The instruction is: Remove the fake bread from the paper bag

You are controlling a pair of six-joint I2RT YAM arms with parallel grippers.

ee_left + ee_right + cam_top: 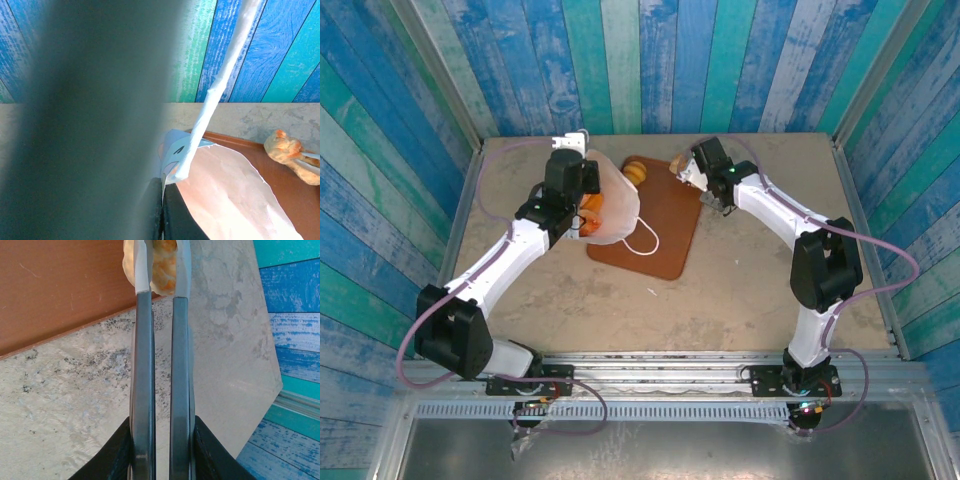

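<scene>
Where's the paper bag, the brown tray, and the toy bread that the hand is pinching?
paper bag [619,202]: top view, on its white side panel.
brown tray [675,226]: top view, on a bare part of its flat surface.
fake bread [162,265]: right wrist view, on the orange crust of the pinched piece.

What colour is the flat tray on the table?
The tray is reddish brown, seen best in the top external view.

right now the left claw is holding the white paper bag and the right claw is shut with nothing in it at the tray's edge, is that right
No. The right claw is not empty: the right wrist view shows it shut on a piece of fake bread at the edge of the tray. The left claw does hold the paper bag.
</scene>
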